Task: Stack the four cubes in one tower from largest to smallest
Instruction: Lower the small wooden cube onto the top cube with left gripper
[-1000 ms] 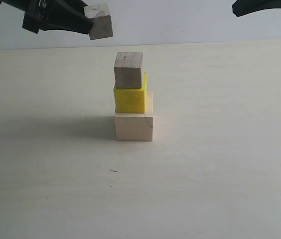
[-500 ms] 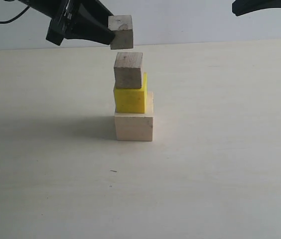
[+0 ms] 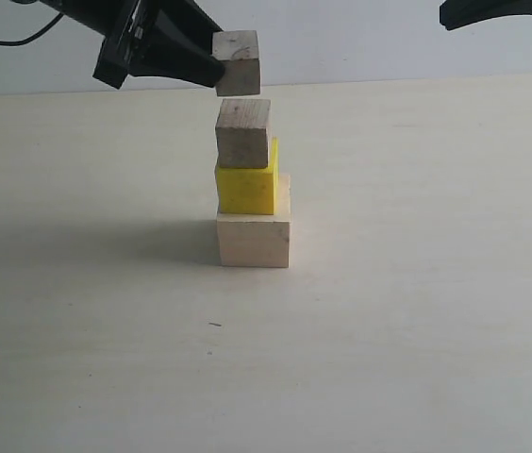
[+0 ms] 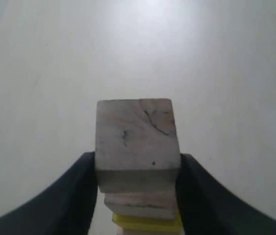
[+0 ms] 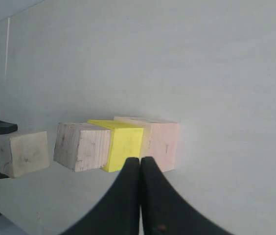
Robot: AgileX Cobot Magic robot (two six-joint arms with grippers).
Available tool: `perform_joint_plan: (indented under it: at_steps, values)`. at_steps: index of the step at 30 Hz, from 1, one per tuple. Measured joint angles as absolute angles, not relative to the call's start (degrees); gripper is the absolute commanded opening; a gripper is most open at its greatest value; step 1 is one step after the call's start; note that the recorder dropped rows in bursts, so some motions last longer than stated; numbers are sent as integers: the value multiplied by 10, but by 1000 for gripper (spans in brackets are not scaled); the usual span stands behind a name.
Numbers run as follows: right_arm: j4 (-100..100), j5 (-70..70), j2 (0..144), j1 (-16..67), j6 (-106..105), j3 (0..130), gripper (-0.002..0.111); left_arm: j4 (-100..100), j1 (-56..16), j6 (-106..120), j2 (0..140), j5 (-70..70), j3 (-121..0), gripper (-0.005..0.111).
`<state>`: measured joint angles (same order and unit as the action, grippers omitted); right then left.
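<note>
Three cubes stand in a pile in the middle of the bench (image 3: 417, 302). The big cube (image 3: 253, 242) is at the bottom and sits flat on the bench. The yellow cube (image 3: 245, 191) sits on top of it. The small cube (image 3: 243, 134) sits on the yellow cube. It is pale, grayish wood, and it is turned a little, so its edges do not line up with the yellow one. This tower (image 3: 247, 203) is three cubes tall.

The left gripper (image 3: 217, 66) is black and reaches in from the upper left. It pinches the smallest cube (image 3: 238, 62), with one finger on each side. The smallest cube hangs in the air right over the small cube. A thin gap shows between them, so they do not touch. The held cube is a tiny bit to the left of the one under it. In the left wrist view it fills the middle, and the small cube and a strip of yellow peek out from under it.

The right gripper (image 5: 140, 164) has its fingers pressed together with nothing between them. It hangs up high on the right, well apart from the tower. Its own view shows all four cubes in a row.

A soft shadow lies on the bench to the left of the tower.
</note>
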<state>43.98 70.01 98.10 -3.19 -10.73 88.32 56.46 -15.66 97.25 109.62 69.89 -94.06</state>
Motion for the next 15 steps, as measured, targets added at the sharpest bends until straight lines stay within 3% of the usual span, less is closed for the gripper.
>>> perform_joint_plan:
  at_steps: [15]
  values:
    - [441, 700, 981, -32, -107, 883, 0, 560, -159, 968, 1096, 699, -941, 0]
